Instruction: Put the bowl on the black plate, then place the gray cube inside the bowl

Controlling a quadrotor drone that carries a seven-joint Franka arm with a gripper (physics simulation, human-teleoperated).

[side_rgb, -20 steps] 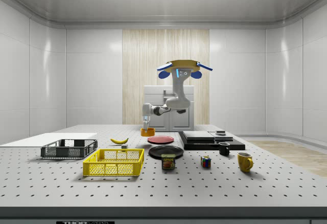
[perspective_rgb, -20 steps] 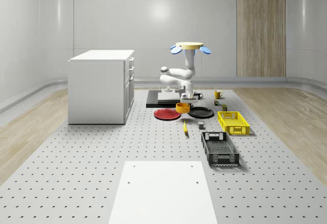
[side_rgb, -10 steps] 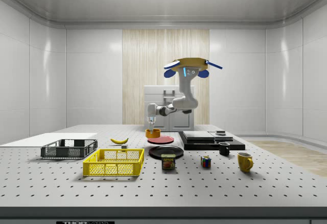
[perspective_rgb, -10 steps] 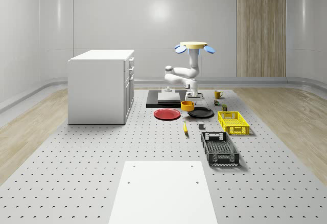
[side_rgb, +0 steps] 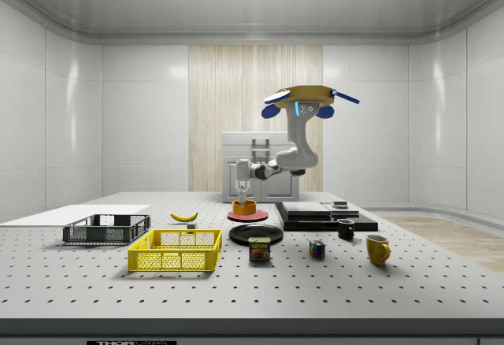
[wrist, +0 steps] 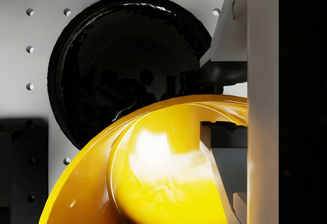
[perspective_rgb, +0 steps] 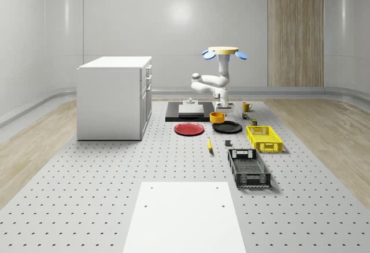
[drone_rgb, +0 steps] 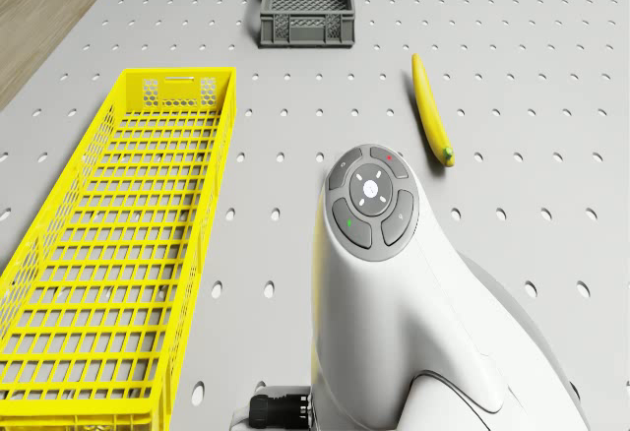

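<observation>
A: Wrist view, item one: end effector (wrist: 225, 116), fingers (wrist: 225, 147) clamped on the rim of the yellow bowl (wrist: 153, 173), one finger inside and one outside. The bowl is lifted off the surface.

B: What lies below it?

A: Black plate (wrist: 127, 60), glossy, flat on the perforated surface (wrist: 30, 29), partly beneath the bowl.

B: Whole-scene view entries?

A: Bowl (perspective_rgb: 217, 116) hangs at the end effector (perspective_rgb: 220, 110) above the left rim of the black plate (perspective_rgb: 229, 127). Red plate (perspective_rgb: 189, 129) just left of the black one, apart from it. Gray cube (perspective_rgb: 228, 143) on the surface nearer the camera than the black plate, with a banana (perspective_rgb: 209, 144) to its left. Yellow crate (perspective_rgb: 263, 138) to the right; dark crate (perspective_rgb: 248, 168) nearer still. White cabinet (perspective_rgb: 115, 97) well to the left.

B: And the drone?

A: Drone (perspective_rgb: 223, 51) hovers in the air behind the plates, over the far part of the surface beside a dark slab (perspective_rgb: 186, 112), arm reaching down and forward. Side view: drone (side_rgb: 308, 97) tilted, bowl (side_rgb: 244, 206) held above the rim of the black plate (side_rgb: 256, 233). Yellow mug (side_rgb: 377, 249), dark cup (side_rgb: 345, 228), tin (side_rgb: 259, 249) and puzzle cube (side_rgb: 316, 249) stand near that camera.
</observation>
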